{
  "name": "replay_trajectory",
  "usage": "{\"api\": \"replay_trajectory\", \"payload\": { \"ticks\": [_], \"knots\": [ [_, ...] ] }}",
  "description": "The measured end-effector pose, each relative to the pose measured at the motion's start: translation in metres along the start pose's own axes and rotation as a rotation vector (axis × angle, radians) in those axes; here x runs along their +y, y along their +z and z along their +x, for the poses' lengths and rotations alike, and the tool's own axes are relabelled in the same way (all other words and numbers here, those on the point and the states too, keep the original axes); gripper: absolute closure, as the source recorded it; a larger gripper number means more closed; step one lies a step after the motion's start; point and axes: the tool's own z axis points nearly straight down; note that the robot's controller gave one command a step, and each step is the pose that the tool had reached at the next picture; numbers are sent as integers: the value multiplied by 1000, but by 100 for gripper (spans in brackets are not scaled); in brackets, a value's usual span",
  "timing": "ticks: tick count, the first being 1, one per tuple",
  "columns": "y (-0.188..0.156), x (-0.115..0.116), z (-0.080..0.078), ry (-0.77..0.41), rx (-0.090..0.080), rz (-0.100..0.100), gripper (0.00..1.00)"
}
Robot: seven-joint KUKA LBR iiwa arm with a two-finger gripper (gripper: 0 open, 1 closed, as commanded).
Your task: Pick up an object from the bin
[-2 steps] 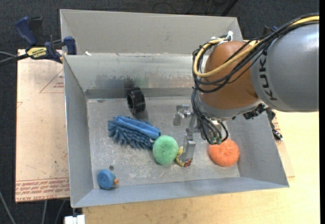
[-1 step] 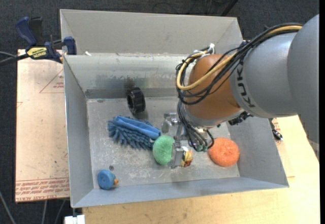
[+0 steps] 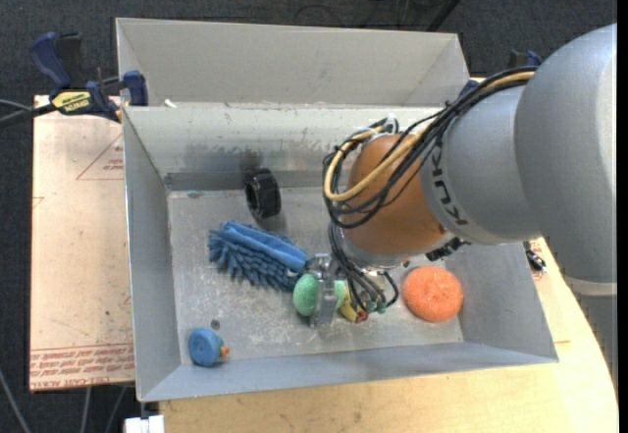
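Grey bin (image 3: 192, 217) is seen, the gripper (image 3: 325, 301) low just beside a green ball (image 3: 306, 294); how far it is opened cannot be told

Black letters "KUK" run along the arm (image 3: 530, 156).

We see even, bright light; soft sheen on the grey arm (image 3: 569, 127), faint shadow under it in the bin (image 3: 147, 254).
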Motion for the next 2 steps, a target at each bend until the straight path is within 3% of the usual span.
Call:
{"api": "replay_trajectory", "payload": {
  "ticks": [1, 2],
  "knots": [
    [0, 0, 0, 0, 0, 0, 100],
    [-187, 10, 14, 40, -9, -3, 100]
  ]
}}
